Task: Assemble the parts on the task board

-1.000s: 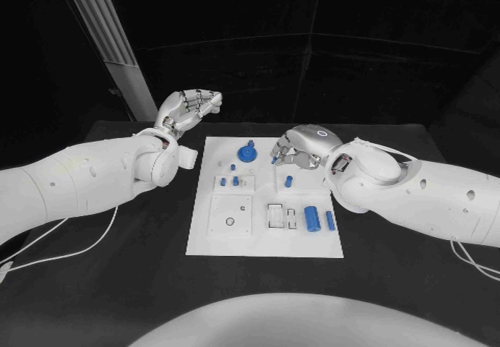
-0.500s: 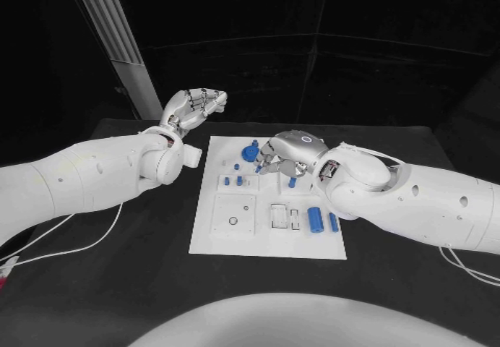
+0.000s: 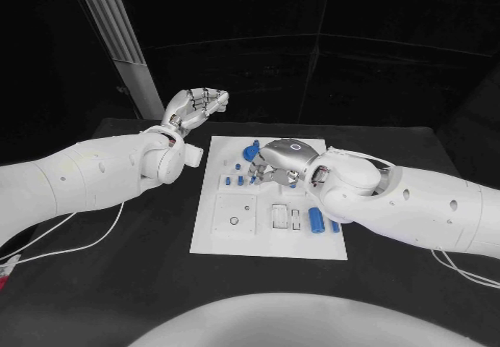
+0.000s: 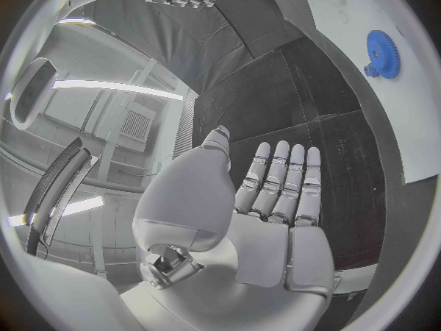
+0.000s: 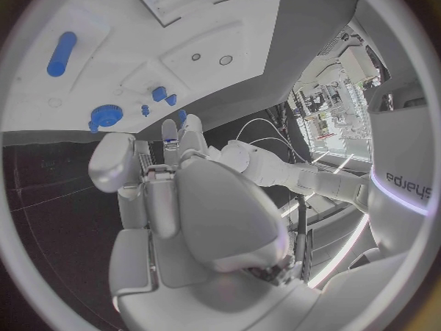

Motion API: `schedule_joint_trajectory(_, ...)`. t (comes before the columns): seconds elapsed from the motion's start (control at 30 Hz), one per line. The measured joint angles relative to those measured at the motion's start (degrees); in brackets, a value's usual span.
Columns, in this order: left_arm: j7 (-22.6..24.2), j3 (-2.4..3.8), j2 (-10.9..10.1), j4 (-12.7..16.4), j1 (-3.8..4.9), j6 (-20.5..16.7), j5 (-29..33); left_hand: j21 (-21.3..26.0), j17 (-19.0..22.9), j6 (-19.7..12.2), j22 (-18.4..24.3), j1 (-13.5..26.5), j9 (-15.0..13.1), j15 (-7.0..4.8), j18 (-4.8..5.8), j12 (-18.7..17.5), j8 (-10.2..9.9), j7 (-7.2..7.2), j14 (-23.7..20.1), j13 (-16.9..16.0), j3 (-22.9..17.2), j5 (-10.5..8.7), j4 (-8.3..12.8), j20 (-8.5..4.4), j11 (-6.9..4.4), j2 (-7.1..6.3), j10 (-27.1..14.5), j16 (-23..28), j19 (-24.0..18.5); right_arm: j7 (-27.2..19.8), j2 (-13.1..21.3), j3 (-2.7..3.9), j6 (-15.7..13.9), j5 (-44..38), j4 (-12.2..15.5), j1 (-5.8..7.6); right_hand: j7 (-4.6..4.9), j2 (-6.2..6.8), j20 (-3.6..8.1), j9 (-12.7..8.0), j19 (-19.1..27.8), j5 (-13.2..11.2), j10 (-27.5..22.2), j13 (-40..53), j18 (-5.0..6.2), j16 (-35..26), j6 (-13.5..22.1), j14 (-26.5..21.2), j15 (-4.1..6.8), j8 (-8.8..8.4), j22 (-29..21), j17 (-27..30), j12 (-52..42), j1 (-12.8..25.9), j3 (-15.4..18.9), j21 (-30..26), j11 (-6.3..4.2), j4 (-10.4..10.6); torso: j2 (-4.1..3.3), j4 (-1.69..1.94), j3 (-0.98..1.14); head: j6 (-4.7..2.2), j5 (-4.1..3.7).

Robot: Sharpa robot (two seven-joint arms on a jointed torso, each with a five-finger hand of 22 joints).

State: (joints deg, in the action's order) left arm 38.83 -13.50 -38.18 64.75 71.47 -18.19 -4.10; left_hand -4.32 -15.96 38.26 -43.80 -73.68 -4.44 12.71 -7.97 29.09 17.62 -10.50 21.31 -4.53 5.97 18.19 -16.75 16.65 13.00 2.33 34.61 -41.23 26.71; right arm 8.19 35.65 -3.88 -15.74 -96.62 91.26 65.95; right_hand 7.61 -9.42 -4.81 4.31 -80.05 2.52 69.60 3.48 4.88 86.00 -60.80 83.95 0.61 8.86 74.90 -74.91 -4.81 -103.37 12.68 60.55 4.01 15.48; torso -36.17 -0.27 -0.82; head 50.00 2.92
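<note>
While the black table [image 3: 125,275] spreads under everything, the white task board [image 3: 261,242] lies at its middle, long side running near to far. The right arm [image 3: 417,206] reaches in from the right and holds the right hand [image 3: 279,165] low over the far half of the board, palm down. Its fingers [image 5: 188,136] are curled in and bunched together, their tips pointing at the small blue pegs [image 3: 235,181] just left of them; whether they pinch a part cannot be told. The left arm [image 3: 84,177] lies along the left side, and the left hand [image 3: 194,106] is raised beyond the board's far left corner, well apart from every part; the wrist view shows its fingers [image 4: 285,180] straight, side by side and holding nothing. A blue gear [image 3: 250,152] stands near the board's far edge, just left of the right hand. A blue cylinder [image 3: 313,217] lies on the board's right side, nearer than the right hand, beside the right forearm
</note>
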Motion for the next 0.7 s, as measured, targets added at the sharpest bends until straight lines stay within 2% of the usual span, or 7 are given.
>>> schedule_joint_trajectory(0.7,0.0,0.0,0.13,-0.12,-0.04,0.06,0.0,0.0,0.06,-0.09,0.0,0.0,0.0,0.0,0.0,0.0,-0.01,0.09,0.0,-0.01,0.0,0.0,0.0,0.0,0.0,0.0,0.0,0.0,0.0,0.46,-2.67,-0.07,6.98,-0.61,-2.01,-2.67,-0.02,0.0,-0.2,-0.05,0.2,0.0,-0.21,0.0,0.0,0.0,0.02,0.0,0.0,-0.09,0.0,-0.04,0.22,0.0,0.0,-0.52,0.2,0.0,0.0,0.0,0.01,0.0,-0.07)
